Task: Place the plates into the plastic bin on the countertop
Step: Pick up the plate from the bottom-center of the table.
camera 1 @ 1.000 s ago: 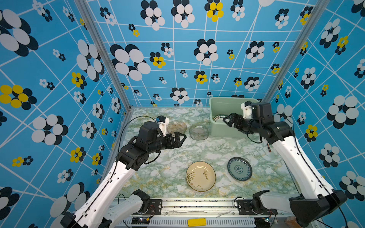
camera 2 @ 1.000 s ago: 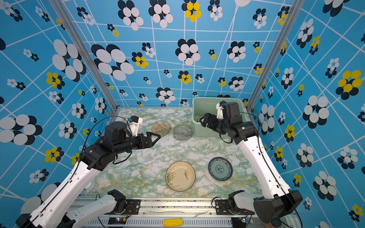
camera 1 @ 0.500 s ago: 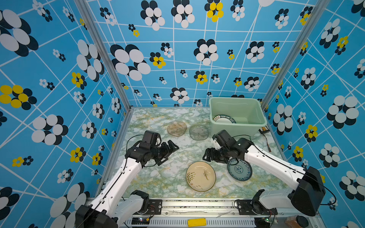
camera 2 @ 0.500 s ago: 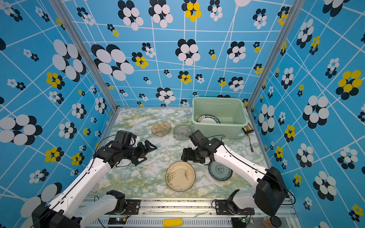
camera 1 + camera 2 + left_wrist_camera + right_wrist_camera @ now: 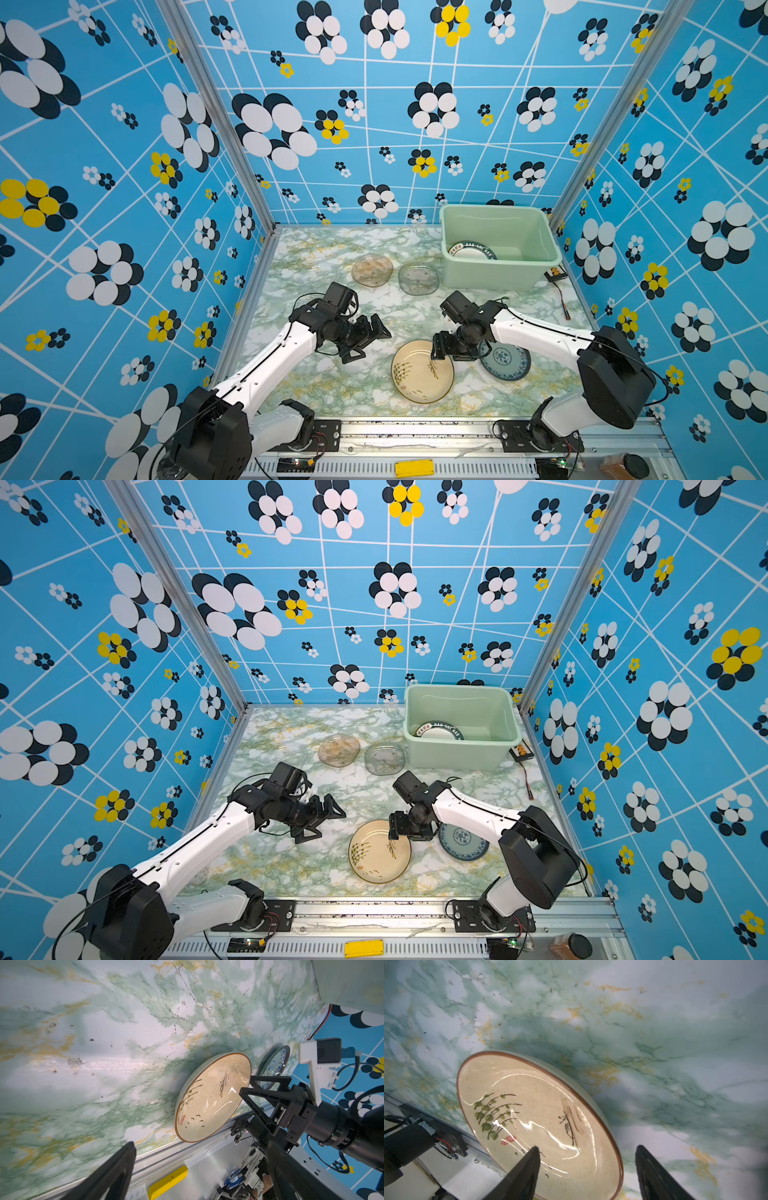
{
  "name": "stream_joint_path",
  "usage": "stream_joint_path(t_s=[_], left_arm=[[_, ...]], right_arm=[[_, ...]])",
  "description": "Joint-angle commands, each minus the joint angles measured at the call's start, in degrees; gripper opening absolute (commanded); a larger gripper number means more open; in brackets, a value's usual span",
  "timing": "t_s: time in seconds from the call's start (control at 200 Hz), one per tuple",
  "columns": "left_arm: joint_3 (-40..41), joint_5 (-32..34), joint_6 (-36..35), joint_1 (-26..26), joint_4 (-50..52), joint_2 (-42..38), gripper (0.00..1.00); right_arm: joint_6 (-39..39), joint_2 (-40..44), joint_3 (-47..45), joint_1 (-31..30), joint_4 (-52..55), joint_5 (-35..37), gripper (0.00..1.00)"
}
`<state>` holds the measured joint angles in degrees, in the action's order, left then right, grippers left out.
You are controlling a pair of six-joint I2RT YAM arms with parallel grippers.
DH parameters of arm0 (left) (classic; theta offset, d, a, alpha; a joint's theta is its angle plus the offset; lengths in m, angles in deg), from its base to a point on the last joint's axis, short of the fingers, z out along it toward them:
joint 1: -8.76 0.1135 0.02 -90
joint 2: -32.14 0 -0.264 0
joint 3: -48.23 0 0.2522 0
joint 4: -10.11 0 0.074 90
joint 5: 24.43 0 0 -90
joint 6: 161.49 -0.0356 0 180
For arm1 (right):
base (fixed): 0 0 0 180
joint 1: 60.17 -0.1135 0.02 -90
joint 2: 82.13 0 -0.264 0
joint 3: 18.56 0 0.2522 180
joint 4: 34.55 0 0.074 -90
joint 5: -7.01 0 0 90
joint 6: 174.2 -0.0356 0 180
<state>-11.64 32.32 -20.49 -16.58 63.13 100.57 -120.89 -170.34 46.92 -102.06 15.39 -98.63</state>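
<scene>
Farthest left, the left gripper hung above the white, green-and-yellow-veined marble countertop with its black fingers spread wide and nothing between them. Farther back, near the middle, a translucent amber glass plate and a translucent grey glass plate lay flat just beside each other. Near the front edge sat the round cream ceramic plate with a brown rim and brush-painted reeds. The right gripper stood low over its far-right rim. In the right wrist view one finger was over the glazed well and the other was outside the rim over the marble, so the jaws straddled the edge, apart and not yet pinching it. Just beyond lay the round blue-and-white patterned plate, partly under that arm. In the back right corner stood the pale mint-green rectangular plastic bin, with a white dark-rimmed plate already inside. The cream plate looked stiff, fairly heavy, brittle and slick with glaze. The raised rim was probably the only hold, taken deep and firmly, since gripping one edge would likely let the plate swing or slip.
</scene>
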Motion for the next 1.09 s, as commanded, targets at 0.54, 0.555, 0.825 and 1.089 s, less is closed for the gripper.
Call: stream_joint_path(t_s=[0.54,0.555,0.825,1.089], left_arm=[[3.1,-2.7,1.2,-4.1,-4.7,3.5,0.99],[3.1,-2.7,1.2,-4.1,-4.7,3.5,0.99],[1.5,-1.4,0.0,-4.0,-3.8,3.2,0.99],[-1.3,6.9,-0.2,-4.0,-2.7,-4.4,0.99]], right_arm=[[-0.8,-8.2,-4.8,-0.2,-9.0,-7.1,0.29],[-0.7,-8.4,-4.7,-0.2,-9.0,-7.2,0.28],[0.0,-8.7,-3.6,-0.1,-7.5,-6.6,0.1],[-0.9,-2.6,-4.6,-0.1,-5.4,-3.4,0.0]])
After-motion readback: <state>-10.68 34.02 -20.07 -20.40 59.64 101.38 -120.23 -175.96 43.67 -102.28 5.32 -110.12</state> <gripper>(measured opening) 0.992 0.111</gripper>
